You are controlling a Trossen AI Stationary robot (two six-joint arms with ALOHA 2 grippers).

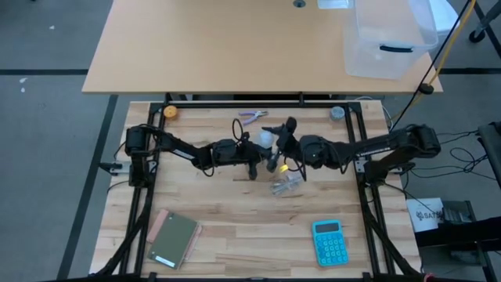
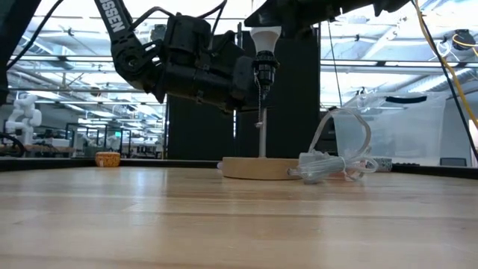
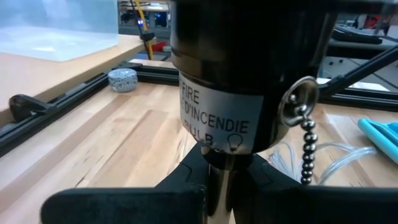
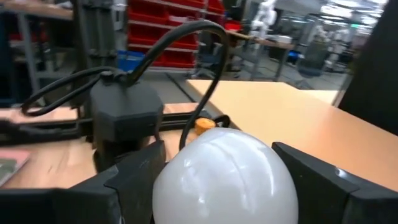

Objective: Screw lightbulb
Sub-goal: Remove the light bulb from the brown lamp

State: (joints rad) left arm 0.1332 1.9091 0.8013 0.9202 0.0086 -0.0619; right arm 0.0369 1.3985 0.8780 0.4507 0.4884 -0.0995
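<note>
Reading "FIRE D'INCENDIE", the socket [image 3: 249, 74] label faces the clamped left hand [image 3: 217, 186]; right hand [image 4: 217, 180] cups the lightbulb [image 4: 227, 177].

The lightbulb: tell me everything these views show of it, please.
The lightbulb is a small, smooth, whitish, rounded globe, matte with a soft sheen. In the low view it stands upright, its narrow end down in the black socket, above a thin rod rising from the round wooden base. The right hand brackets the globe, a dark finger close on each side; whether they press it cannot be told. The left hand grips the rod just under the socket. The bulb's screw end is hidden.
</note>
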